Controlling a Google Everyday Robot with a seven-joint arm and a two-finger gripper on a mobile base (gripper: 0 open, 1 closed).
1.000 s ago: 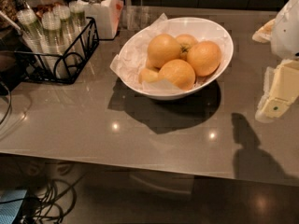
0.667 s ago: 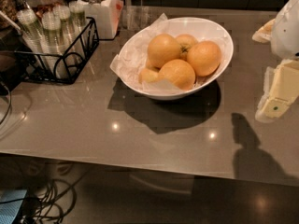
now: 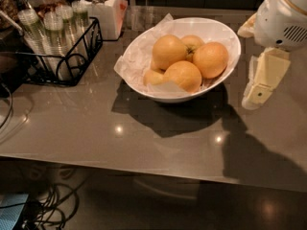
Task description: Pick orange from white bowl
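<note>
The white bowl [image 3: 178,97] stands on the grey table at centre back, lined with crinkled white paper. It holds several oranges. A large, pale yellow-orange orange [image 3: 169,51] lies on top at the left of the pile. Another pale one [image 3: 183,75] lies in front, a deeper-orange one [image 3: 210,59] at the right, and one with a dark stem mark [image 3: 192,41] behind. My gripper [image 3: 261,83] hangs at the right, just outside the bowl's right rim, well above the table. It holds nothing.
A black wire rack [image 3: 72,63] with capped bottles stands at the back left. A white lidded jar [image 3: 101,11] is behind it. The table's front edge [image 3: 144,164] runs across the lower view, with cables [image 3: 48,210] on the floor below.
My gripper has moved left, closer to the bowl's right rim. The bowl and oranges have not moved.
</note>
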